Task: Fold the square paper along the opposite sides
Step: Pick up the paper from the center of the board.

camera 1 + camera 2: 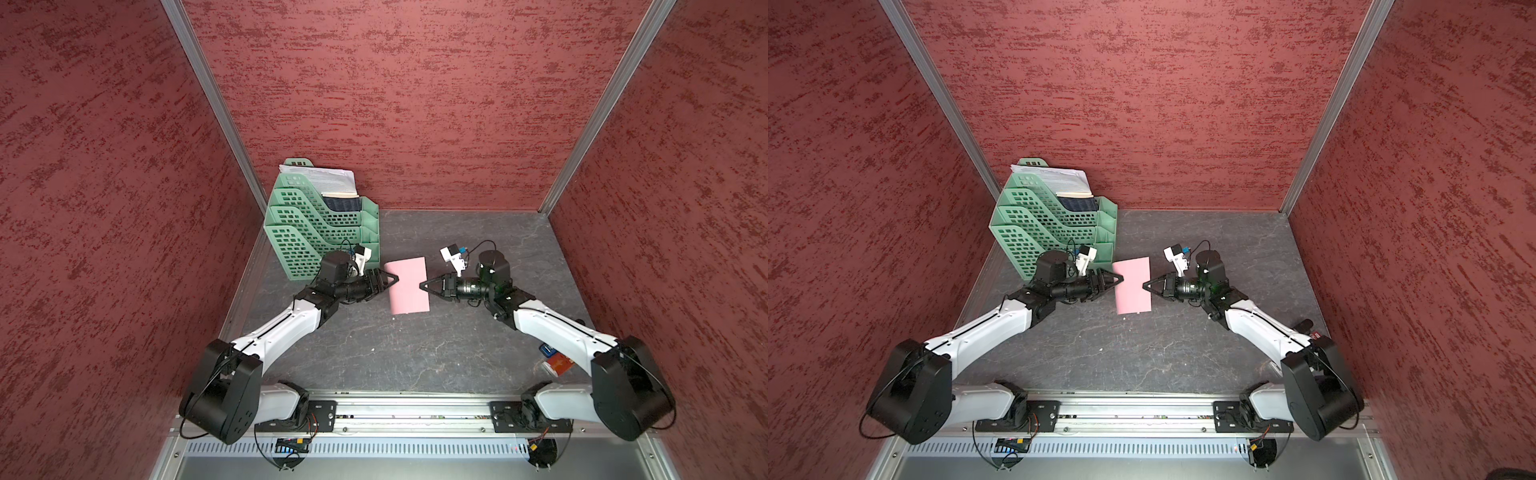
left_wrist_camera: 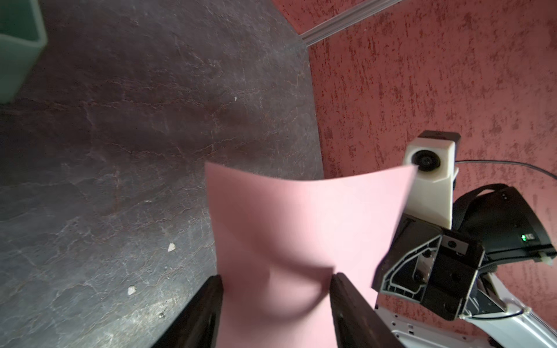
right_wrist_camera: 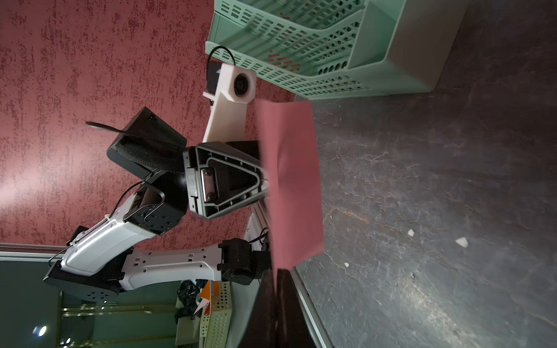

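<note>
Reaching inward from the frame's lower corners, both arms are shown bent at the elbow in both top views. The square paper (image 1: 409, 286), at mid-frame, is pinched at its right edge by the closed right gripper (image 1: 422, 286). The left gripper (image 1: 395, 279) is spread wide around its left edge.

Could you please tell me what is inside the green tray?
In the green tray, white printed papers and something dark stand in the rear slots; its perforated walls hide whatever lies deeper in the front slots.
</note>
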Robot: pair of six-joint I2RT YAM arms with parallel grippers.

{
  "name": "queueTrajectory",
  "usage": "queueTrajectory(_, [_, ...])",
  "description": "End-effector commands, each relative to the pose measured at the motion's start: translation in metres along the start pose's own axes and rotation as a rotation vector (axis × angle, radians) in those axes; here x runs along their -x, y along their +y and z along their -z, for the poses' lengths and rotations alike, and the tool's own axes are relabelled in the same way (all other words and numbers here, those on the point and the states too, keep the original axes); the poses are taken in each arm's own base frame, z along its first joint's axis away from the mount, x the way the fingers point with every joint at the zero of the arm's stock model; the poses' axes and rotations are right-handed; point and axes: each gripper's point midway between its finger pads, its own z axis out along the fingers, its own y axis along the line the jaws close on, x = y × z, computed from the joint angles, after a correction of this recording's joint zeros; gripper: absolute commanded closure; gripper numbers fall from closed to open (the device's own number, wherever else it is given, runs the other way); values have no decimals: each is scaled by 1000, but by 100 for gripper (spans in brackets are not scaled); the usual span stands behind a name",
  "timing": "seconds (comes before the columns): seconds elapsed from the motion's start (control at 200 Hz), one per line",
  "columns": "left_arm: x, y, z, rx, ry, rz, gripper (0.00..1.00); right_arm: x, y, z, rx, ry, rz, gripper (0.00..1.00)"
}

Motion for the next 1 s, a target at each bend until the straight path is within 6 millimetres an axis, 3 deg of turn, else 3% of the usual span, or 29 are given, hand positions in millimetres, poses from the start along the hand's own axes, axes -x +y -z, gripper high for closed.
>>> queueTrajectory(0.0, [25, -31, 17, -147, -37, -57, 25, 5, 15, 9, -31, 7, 97, 100])
queueTrajectory(0.065, [35, -41, 26, -219, -40, -60, 18, 6, 24, 12, -26, 17, 130, 100])
queueTrajectory(0.21, [36, -55, 34, -333, 8, -80, 10, 11, 47, 19, 1, 36, 184, 100])
queueTrajectory(0.421, [29, -57, 32, -429, 42, -59, 7, 17, 81, 26, 65, 54, 243, 100])
queueTrajectory(0.601, [18, -58, 24, -462, 77, -37, 0, 24, 98, 27, 102, 59, 276, 100])
queueTrajectory(0.796, [1, -69, 18, -499, 121, -62, 0, 30, 100, 23, 117, 67, 273, 100])
queueTrajectory(0.997, [0, -76, 22, -516, 111, -77, 6, 27, 79, 21, 50, 81, 247, 100])
